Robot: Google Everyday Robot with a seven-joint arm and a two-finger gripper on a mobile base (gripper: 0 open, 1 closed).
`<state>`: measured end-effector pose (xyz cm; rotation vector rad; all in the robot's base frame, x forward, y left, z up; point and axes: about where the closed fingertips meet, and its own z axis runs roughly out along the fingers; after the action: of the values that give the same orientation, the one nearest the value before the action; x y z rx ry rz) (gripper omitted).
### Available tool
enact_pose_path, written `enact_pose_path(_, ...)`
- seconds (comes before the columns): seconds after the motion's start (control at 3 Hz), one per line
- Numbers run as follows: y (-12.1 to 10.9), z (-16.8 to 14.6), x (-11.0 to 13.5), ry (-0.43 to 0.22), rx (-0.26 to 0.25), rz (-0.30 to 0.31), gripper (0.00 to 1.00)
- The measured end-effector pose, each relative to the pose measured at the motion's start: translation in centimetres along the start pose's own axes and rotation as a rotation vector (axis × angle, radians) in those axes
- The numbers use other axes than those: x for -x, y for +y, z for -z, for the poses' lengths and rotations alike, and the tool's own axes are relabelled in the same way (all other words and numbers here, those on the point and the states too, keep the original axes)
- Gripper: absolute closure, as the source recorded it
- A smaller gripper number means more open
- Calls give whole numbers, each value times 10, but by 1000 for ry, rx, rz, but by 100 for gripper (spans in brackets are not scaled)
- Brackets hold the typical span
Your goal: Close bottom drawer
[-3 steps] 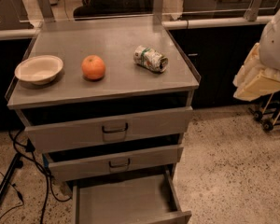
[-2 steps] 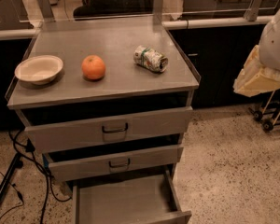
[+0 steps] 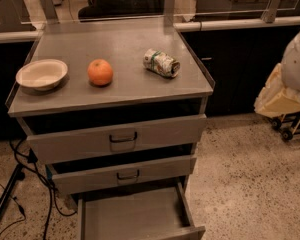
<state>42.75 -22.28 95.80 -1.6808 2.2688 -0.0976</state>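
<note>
— Grey sheet metal, that bottom drawer [image 3: 135, 216]. It's pulled out a long way at the foot of the desk [image 3: 120, 44], with nothing in it that I can see.

— So it's light?

— I'd guess so. It's an empty, shallow tray and should roll in under a steady push. It looks stiff enough not to buckle. Thin metal is slick, though, and a push near one corner could skid off or rack the tray on its runners.

— Where would you take it?

— No need to grab it. Press flat on the middle of the front panel. Only the panel's top lip shows, low down at the bottom edge of the view, and the pull is out of sight.

— And the tool?

— It's in sight at the right edge of the view, but I cannot tell whether it's wide or narrow.

— Anything in the way?

— The middle drawer [image 3: 122, 173] just above stands out a little, and so does the top drawer [image 3: 117, 139], so the push wants to come in low. The bowl [image 3: 41, 74], orange [image 3: 100, 72] and can [image 3: 161, 63] sit up on the desk, well apart from the drawer. A hard slam might jolt them. The can lies on its side and could roll.
</note>
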Motion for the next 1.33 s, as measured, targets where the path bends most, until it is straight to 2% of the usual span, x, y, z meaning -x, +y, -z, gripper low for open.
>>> enact_pose_path(0.33, 30, -36, -31, 9, 16, -88, 100)
enact_pose_path(0.67, 66, -96, -61, 22, 65, -184, 100)
enact_pose_path(1.0, 112, -177, -87, 61, 200, -262, 100)
enact_pose_path(1.33, 112, -177, -86, 61, 200, -262, 100)
